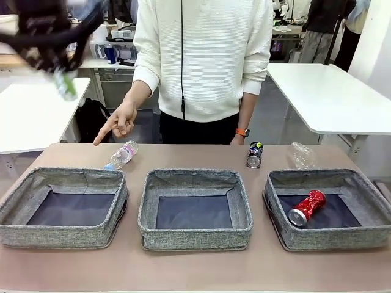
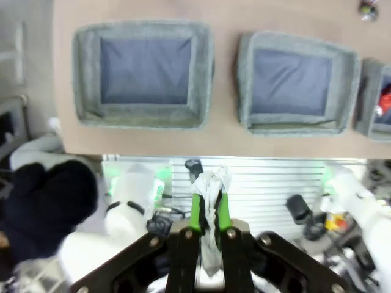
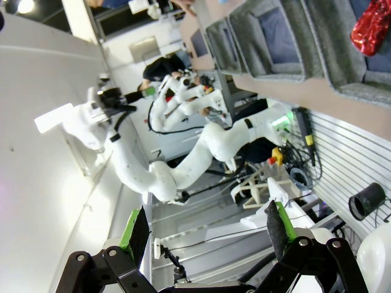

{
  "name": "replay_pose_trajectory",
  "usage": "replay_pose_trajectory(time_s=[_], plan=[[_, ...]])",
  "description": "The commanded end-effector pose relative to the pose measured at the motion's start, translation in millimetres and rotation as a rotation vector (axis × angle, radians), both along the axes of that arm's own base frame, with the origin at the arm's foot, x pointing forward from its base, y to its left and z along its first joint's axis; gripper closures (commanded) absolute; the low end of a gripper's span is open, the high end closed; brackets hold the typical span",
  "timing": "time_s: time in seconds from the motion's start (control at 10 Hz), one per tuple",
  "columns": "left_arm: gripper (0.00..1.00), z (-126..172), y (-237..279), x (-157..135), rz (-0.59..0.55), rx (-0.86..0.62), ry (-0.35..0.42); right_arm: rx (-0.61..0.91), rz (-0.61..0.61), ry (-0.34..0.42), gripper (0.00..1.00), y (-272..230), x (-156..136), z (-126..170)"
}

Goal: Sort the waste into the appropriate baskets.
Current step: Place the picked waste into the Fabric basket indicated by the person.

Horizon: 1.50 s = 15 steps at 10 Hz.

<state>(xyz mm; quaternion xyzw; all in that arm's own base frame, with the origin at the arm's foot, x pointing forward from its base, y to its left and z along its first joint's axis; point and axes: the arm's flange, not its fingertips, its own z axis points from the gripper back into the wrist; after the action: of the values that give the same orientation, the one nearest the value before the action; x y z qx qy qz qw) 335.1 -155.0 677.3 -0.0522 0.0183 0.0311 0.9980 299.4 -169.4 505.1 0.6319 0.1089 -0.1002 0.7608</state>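
Pinching a crumpled white paper wad [image 2: 211, 180], the left gripper [image 2: 209, 196] hung high at left; the right gripper [image 3: 206, 215] gaped wide. A person's hand [image 1: 120, 124] pointed near the clear blue-capped plastic bottle [image 1: 122, 154].

Table [image 1: 195, 271]: three baskets in one row. Middle basket [image 1: 195, 237] at centre; left basket [image 1: 61, 235] at its 9 o'clock, right basket [image 1: 330, 239] at its 3 o'clock, all apart. One can [image 1: 306, 207] lies in the right basket. Bottle [image 1: 121, 155] lies on the table behind the left basket, at its 1 o'clock. Second can [image 1: 254, 155] behind the gap between middle and right baskets; plastic cup [image 1: 302, 155] at that can's 3 o'clock, behind the right basket. Person's hand [image 1: 117, 125] above the bottle. Paper wad [image 2: 212, 182] sits between the left gripper's [image 2: 208, 204] fingers, high above the baskets.
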Motion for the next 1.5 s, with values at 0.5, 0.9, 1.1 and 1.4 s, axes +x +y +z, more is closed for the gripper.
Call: replay_pose_trajectory(time_s=[0.5, 0.9, 1.1, 1.4], plan=[[0.90, -160.7, 79.3, 1.1, 0.332, -0.040, -0.023, 0.008, 0.002, -0.011, 0.00, 0.7, -0.6, 2.1], [0.88, -161.8, 80.4, 11.0, 0.365, -0.062, -0.027, 0.008, 0.002, -0.011, 0.00, 0.7, -0.6, 2.1], [0.30, -161.5, 78.8, 10.8, 0.367, -0.063, -0.028, 0.008, 0.002, -0.011, 0.00, 0.7, -0.6, 2.1], [0.00, -158.8, 77.9, 11.1, 0.363, -0.057, -0.035, 0.008, 0.002, -0.011, 0.00, 0.7, -0.6, 2.1]])
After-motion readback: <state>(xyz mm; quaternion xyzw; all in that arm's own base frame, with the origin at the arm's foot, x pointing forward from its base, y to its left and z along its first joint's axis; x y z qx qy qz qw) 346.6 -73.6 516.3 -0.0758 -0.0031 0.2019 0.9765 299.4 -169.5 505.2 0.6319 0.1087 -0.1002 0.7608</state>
